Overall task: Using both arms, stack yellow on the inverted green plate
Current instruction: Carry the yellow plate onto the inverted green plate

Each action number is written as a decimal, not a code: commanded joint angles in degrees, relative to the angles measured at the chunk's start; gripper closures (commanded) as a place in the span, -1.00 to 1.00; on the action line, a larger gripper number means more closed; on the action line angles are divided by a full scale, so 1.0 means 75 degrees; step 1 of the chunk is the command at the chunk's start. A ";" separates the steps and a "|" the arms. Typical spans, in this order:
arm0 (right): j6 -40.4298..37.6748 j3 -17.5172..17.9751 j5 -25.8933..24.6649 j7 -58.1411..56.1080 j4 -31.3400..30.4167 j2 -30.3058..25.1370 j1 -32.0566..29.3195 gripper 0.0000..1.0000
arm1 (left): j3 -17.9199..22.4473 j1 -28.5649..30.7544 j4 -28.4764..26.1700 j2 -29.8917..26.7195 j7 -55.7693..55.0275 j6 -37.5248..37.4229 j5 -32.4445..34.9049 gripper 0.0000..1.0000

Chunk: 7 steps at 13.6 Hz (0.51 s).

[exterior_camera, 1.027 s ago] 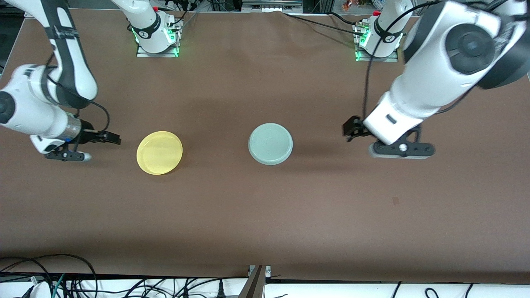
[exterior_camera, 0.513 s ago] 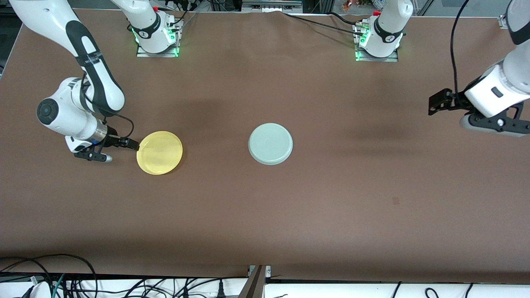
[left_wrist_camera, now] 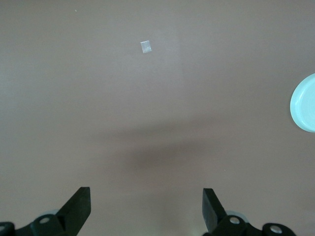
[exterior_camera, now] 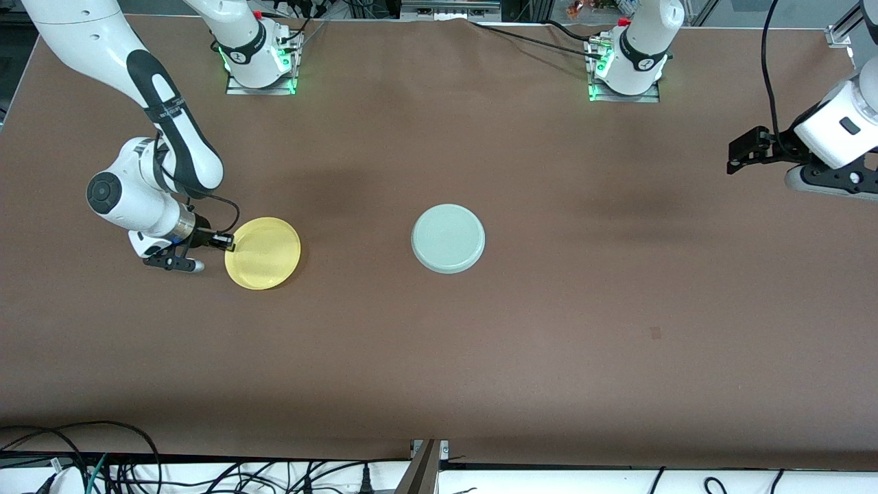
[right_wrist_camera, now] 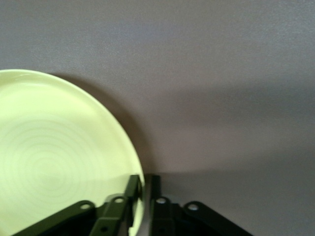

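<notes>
A brown counter (exterior_camera: pixel 439 357) is being viewed from a high camera facing two white robot arms. Two round plates are lying on it, well apart from each other.

The yellow plate (exterior_camera: pixel 263 253) is lying toward the right arm's end of the counter, right side up, its low rim facing upward. Its edge is being gripped by the right tool (exterior_camera: pixel 223 241) — in the right wrist view the two black fingers (right_wrist_camera: pixel 132 192) are seen clenched on the rim, one inside the plate and one outside, with the yellow plate (right_wrist_camera: pixel 54 162) filling much of that picture. The right arm is reaching down low from its base to the plate's edge on the side toward its own end of the counter.

The green plate (exterior_camera: pixel 448 238) is lying upside down near the middle of the counter, its flat underside with a faint ring facing up. It is being touched by nothing.

The left tool (exterior_camera: pixel 741 152) is being held up in the air over the left arm's end of the counter, well apart from both plates. Its fingers (left_wrist_camera: pixel 78 209) are spread wide and holding nothing — bare counter is showing between them in the left wrist view, with a sliver of the green plate (left_wrist_camera: pixel 305 109) at the picture's edge and a small pale mark (left_wrist_camera: pixel 146 46) on the counter surface.
</notes>
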 commanded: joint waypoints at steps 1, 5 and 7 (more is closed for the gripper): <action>0.0005 0.0064 0.0152 -0.0036 0.0113 0.0047 -0.0015 1.00 | -0.0027 0.0278 -0.0202 -0.0281 0.0186 0.0055 0.0032 -1.00; -0.1197 0.0239 0.0163 0.0010 0.0743 -0.0268 0.0008 1.00 | -0.0074 0.0291 -0.0167 -0.0153 0.0174 0.0113 0.0044 -1.00; -0.2369 0.0391 0.0152 -0.0013 0.1399 -0.0374 0.0008 1.00 | -0.0062 0.0279 0.0392 0.0150 0.0151 0.0102 0.0032 -1.00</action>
